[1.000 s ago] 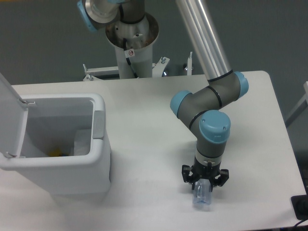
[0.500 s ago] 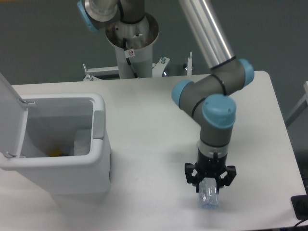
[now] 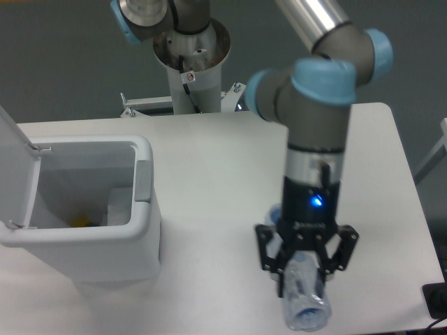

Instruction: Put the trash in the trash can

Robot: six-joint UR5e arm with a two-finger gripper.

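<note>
We saw 1 arm reaching down from 12 o'clock over the white table, its grey links joined by light blue caps and a small blue light glowing on the wrist. At its end the gripper pointed toward 6 o'clock, and its 2 black fingers were clamped on either side of a clear plastic bottle. The bottle stuck out below the fingers toward 6 o'clock, its rounded end nearest the camera; we could not make out its cap. A pale blue smudge showed at 10 o'clock from the gripper, just beside the wrist, but we could not tell what it was.

Well apart from the gripper, at 9 o'clock from it, stood the white bin with rounded corners. Its lid was swung up on the side at 9 o'clock, leaving the mouth open, and a grey panel sat on the wall at 3 o'clock, facing the arm. Inside the bin we saw something pale against the wall at 3 o'clock and a small yellow speck near the bottom; both were too small for us to name. The arm's round metal base stood past the table edge at 12 o'clock, against a dark grey floor.
</note>
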